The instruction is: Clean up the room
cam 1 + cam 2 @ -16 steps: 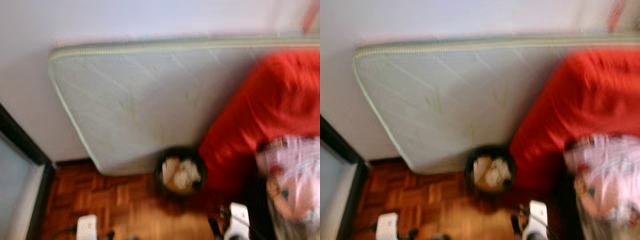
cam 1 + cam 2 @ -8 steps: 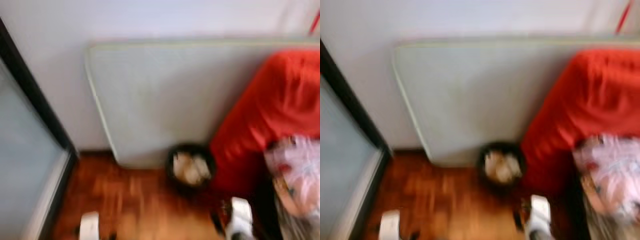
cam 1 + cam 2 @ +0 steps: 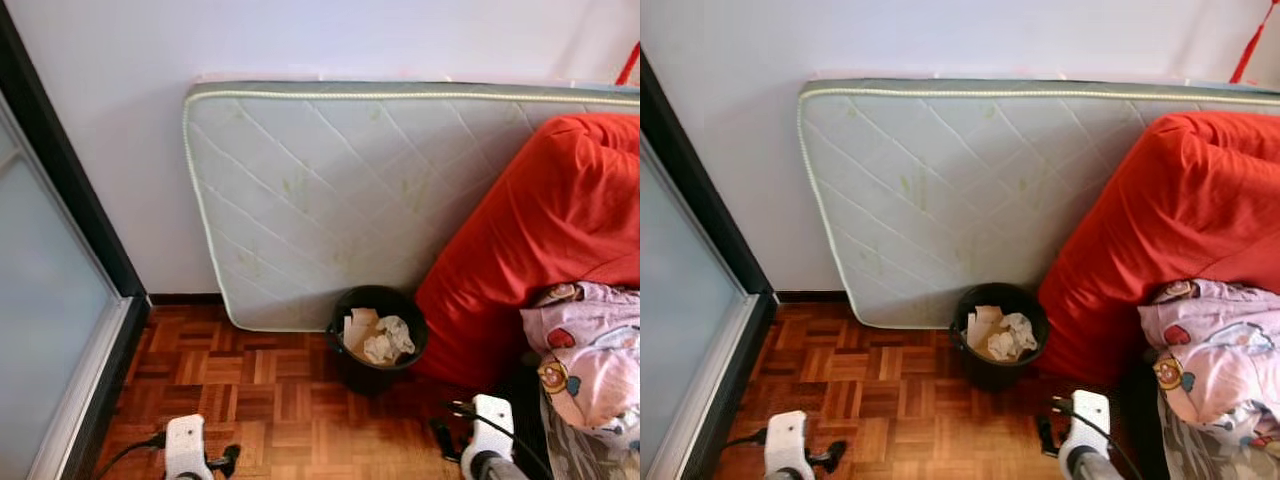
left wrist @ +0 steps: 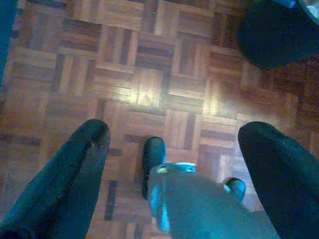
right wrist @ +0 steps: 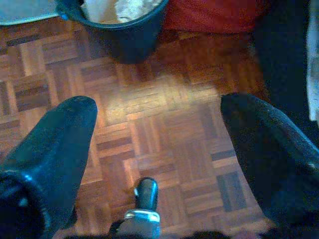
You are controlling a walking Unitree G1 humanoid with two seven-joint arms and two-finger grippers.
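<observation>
Black bin (image 3: 377,337) with crumpled paper (image 3: 377,337), stood on parquet floor (image 3: 260,400) against mattress (image 3: 350,190), touching red cushion (image 3: 560,230). Left gripper (image 4: 174,149): fingers spread wide, empty, hung low over floor. Right gripper (image 5: 159,129): fingers likewise spread, empty, near bin. Pink printed cloth (image 3: 590,350) beside cushion. Glass door (image 3: 45,330) at left.

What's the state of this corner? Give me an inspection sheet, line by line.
Surface: parquet floor, bare wood.
Job's things: black wastebasket holding crumpled paper, standing against the mattress.
Clutter: pink printed fabric beside a red cushion.
Grippers: left gripper open, holding nothing, above the floor; right gripper open, holding nothing, near the wastebasket.
Cables: black cable at the left wrist, another at the right wrist.
Surroundings: quilted mattress on edge against a white wall; frosted sliding door on the left.
</observation>
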